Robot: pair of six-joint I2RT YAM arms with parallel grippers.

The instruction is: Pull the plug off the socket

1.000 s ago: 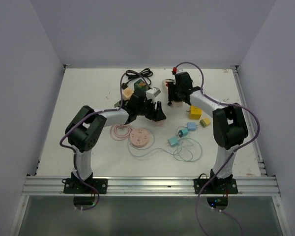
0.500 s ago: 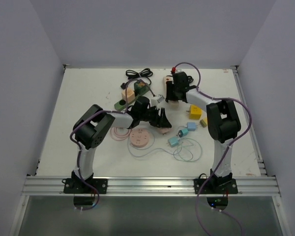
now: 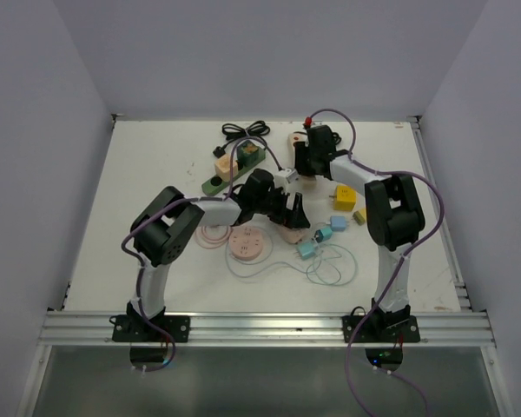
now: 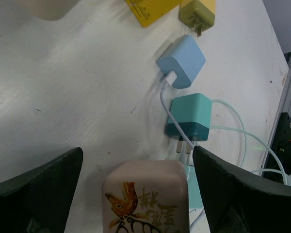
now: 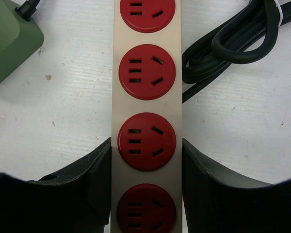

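A pink plug [image 4: 146, 196] with a deer picture rests on the white table, and also shows in the top view as the plug [image 3: 286, 229]. My left gripper [image 4: 137, 155] is open around it, a gap showing on each side between the plug and the black fingers [image 4: 43, 187]. The socket is a beige power strip [image 5: 146, 73] with red round outlets, lying at the back of the table as the strip [image 3: 293, 139]. My right gripper [image 5: 146, 145] is shut on the strip's sides, its fingers [image 5: 85, 179] pressed against it. The outlets in view hold no plug.
Just beyond the plug lie a teal charger [image 4: 189, 116], a blue charger [image 4: 181, 60] with white cables, a yellow block [image 4: 148, 7] and an olive plug [image 4: 198, 12]. A green strip [image 5: 9, 39] and a black cord [image 5: 233, 43] flank the beige strip. A round pink socket [image 3: 246, 243] lies near centre.
My left gripper carried the pink plug right and toward the table's middle, away from the strip, then opened and let it go. The right gripper has stayed shut on the strip.
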